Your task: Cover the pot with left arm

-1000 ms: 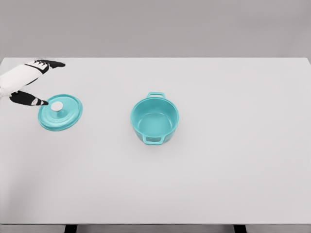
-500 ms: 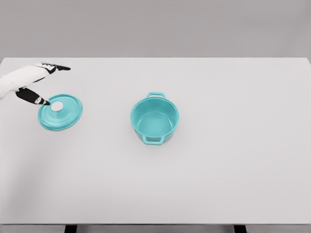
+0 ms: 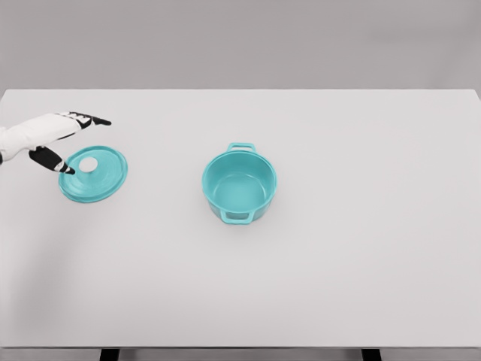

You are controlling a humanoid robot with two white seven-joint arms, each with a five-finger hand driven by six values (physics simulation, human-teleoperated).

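The left hand's point(image 3: 52, 139) black-tipped fingers point(image 3: 94, 119) are spread wide, holding nothing, straddling the round teal lid's point(image 3: 93, 174) white knob point(image 3: 88, 164). The lid lies on the white tabletop point(image 3: 361, 248), well left of the open teal two-handled pot point(image 3: 239, 185); grasping, carrying and covering remain. Since earlier, the hand has sunk closer around the knob.

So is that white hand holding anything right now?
Nothing yet. The left hand is open beside the lid, its thumb near the rim; the pot stands uncovered.

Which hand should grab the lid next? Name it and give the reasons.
Left. The left hand hovers open right beside the teal lid, its thumb near the white knob. No right arm is in view.
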